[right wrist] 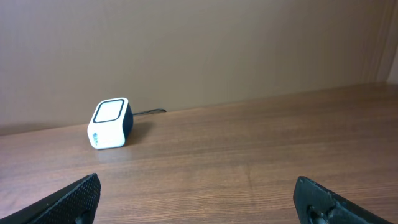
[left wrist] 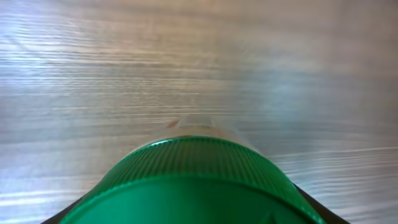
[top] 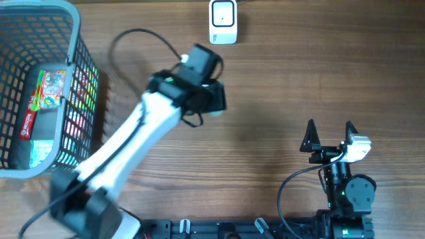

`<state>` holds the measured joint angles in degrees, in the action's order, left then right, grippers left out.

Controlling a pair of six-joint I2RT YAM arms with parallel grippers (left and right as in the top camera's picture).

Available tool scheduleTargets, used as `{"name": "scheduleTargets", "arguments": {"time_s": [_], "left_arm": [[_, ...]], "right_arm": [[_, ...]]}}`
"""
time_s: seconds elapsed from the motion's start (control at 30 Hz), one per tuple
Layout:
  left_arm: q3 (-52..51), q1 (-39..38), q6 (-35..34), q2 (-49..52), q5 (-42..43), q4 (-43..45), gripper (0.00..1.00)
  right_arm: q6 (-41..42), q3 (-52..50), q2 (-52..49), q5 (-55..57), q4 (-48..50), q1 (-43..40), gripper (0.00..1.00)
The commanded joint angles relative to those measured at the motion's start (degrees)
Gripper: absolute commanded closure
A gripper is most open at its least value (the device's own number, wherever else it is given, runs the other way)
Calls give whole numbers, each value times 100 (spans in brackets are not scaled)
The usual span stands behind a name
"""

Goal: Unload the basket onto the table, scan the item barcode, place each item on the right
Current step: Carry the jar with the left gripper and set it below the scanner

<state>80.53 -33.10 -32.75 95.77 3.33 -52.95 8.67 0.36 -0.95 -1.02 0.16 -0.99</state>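
One green-capped item [left wrist: 186, 183] | lodged in left hand [top: 211, 105], apparently gripped | right hand [top: 329, 127] wide open, empty

The table [top: 279, 86] is wood-grain board, smooth, with a soft sheen that washes pale in the left wrist view. The green cap [left wrist: 193, 180] is glossy plastic, finely ribbed around its side and smooth at the rim. The scanner [top: 223, 21] has a smooth white plastic shell with dark sides and a shinier window on its face. The basket [top: 76, 40] is matt grey plastic mesh; the packet [top: 50, 89] inside looks like glossy printed film. The left arm [top: 143, 133] wears a smooth white casing. The fingers [right wrist: 71, 198] of the right gripper [top: 329, 138] are matt black with a grainy surface.
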Motion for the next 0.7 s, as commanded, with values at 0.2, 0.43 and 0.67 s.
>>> {"name": "scheduleTargets", "arguments": {"time_s": [0.2,0.43,0.67], "left_arm": [[44,-87,1331,1364,-221,793,32],[44,-87,2114,1379,-306,1106,23],[76,-87,3770,1193,-802,1080,8]], "right_arm": [[-98,-7,-7,74,17,22,0],[-101,-7,-7,74,17,22,0],[-98,-7,-7,74,17,22,0]]}}
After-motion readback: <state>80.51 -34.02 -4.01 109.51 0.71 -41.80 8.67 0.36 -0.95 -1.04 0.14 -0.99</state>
